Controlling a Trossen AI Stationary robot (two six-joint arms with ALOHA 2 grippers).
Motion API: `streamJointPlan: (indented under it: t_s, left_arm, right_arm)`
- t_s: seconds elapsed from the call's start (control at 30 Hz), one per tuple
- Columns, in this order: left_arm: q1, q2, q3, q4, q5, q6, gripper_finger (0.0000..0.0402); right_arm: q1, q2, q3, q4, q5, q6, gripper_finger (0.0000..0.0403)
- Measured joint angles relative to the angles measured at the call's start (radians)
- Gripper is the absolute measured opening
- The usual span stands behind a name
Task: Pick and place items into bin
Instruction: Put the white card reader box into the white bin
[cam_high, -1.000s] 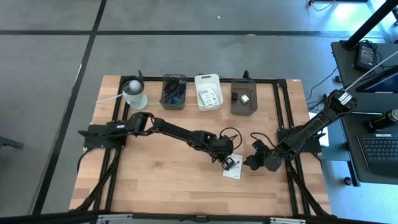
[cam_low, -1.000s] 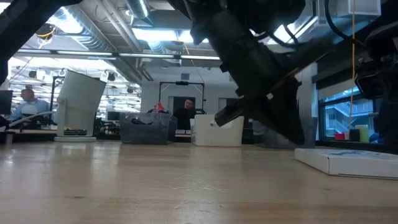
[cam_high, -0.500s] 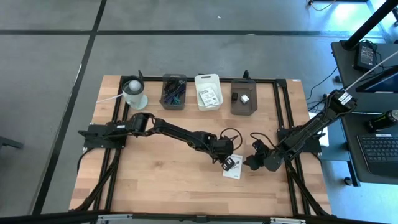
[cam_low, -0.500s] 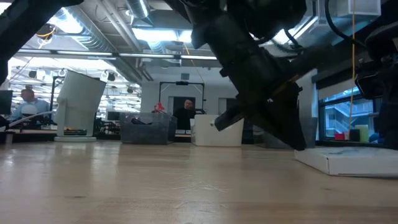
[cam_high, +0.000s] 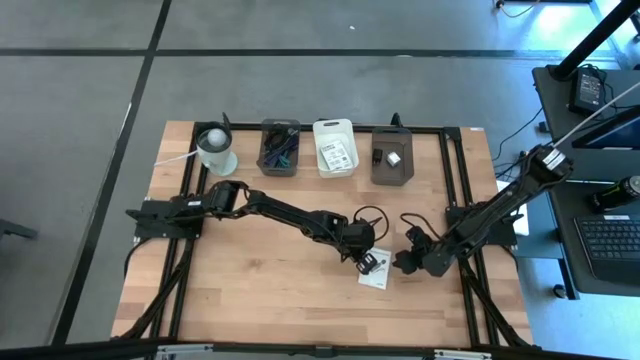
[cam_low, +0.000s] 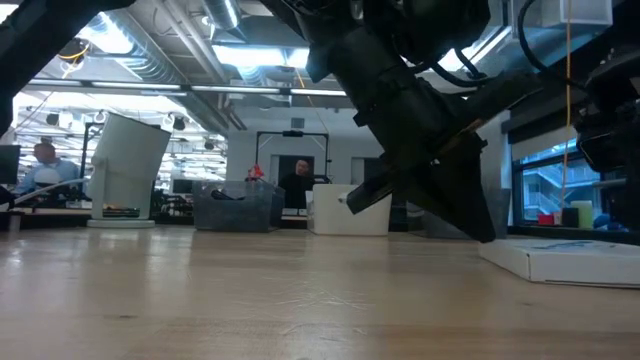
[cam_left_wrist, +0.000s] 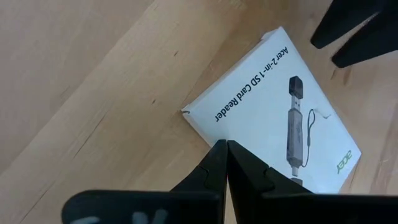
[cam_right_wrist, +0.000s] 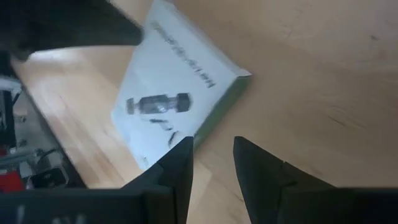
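A flat white printed box, marked as a card reader, lies on its broad face on the wooden table, right of the centre. My left gripper is shut and slants down over the box's near long edge. My right gripper stands open just right of the box, pointing down at the bare wood beside it, with nothing between its fingers. In the low view the box lies flat under the dark arms. My left gripper has its shut fingertips at the box's long edge, slanting down from the table's left. Whether they touch the box I cannot tell.
Along the far edge stand a dark bin with teal tools, a white bin with a card, and a dark bin with small pieces. A round tub stands at the far left. The strip of table nearer than the box is bare wood.
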Motion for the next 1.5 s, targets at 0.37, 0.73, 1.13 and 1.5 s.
streamJointPlan:
  t_s: [0.37, 0.73, 1.13, 1.5]
  left_arm:
    - [0.0, 0.001, -0.002, -0.006, -0.011, 0.003, 0.0006]
    - [0.0, 0.002, -0.003, -0.011, -0.013, 0.003, 0.0006]
    - [0.001, 0.0, -0.003, -0.047, -0.027, 0.003, 0.0006]
    - [0.001, -0.001, -0.005, -0.061, -0.036, 0.001, 0.0006]
  right_arm:
    - [0.0, 0.109, 0.0, 0.131, 0.0, 0.001, 0.012]
    - [0.0, 0.196, 0.0, 0.252, 0.07, 0.02, 0.012]
    - [0.001, 0.196, 0.0, 0.337, 0.108, -0.005, 0.012]
    - [0.002, 0.196, -0.001, 0.313, 0.248, -0.048, 0.012]
